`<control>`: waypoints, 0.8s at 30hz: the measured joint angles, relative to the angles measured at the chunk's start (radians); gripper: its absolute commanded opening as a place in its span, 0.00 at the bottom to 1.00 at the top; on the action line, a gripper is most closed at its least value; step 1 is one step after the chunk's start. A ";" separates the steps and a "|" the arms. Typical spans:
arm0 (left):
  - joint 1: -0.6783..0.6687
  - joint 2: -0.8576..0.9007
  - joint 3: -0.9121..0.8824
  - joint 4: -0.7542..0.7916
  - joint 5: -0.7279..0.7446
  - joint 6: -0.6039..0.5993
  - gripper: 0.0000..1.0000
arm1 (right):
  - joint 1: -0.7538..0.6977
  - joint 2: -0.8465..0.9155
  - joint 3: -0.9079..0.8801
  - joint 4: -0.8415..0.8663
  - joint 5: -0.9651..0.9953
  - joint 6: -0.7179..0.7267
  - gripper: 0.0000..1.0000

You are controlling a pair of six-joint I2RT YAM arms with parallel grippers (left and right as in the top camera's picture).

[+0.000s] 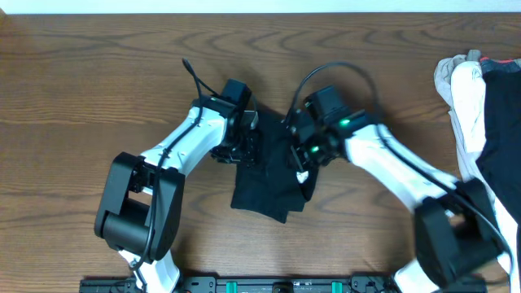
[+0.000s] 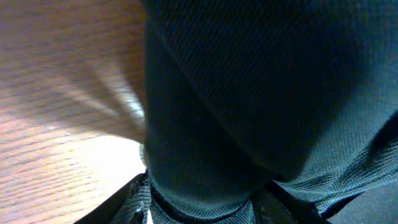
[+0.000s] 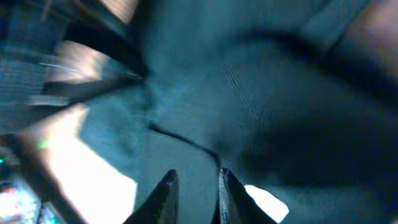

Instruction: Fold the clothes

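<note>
The black shirt (image 1: 264, 191) lies bunched up on the wooden table (image 1: 98, 89) between my two arms. My left gripper (image 1: 247, 146) is at its upper left edge. In the left wrist view the ribbed black cloth (image 2: 261, 93) fills the middle and right of the frame and bulges between the spread fingers (image 2: 134, 200); that gripper (image 2: 205, 208) is open. My right gripper (image 1: 303, 150) moves quickly above the shirt's right side. In the right wrist view its tips (image 3: 196, 183) stand a narrow gap apart over the shirt (image 3: 205, 93), with cloth showing in the gap.
A heap of other clothes lies at the right edge: a white garment (image 1: 464, 98) with a dark one (image 1: 505, 138) on top. Bare wood stretches to the left and behind. The arm bases stand at the front edge.
</note>
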 measured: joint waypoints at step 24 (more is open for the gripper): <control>0.173 -0.046 0.008 -0.086 0.163 0.099 0.88 | -0.155 -0.307 -0.021 -0.069 0.035 -0.068 0.72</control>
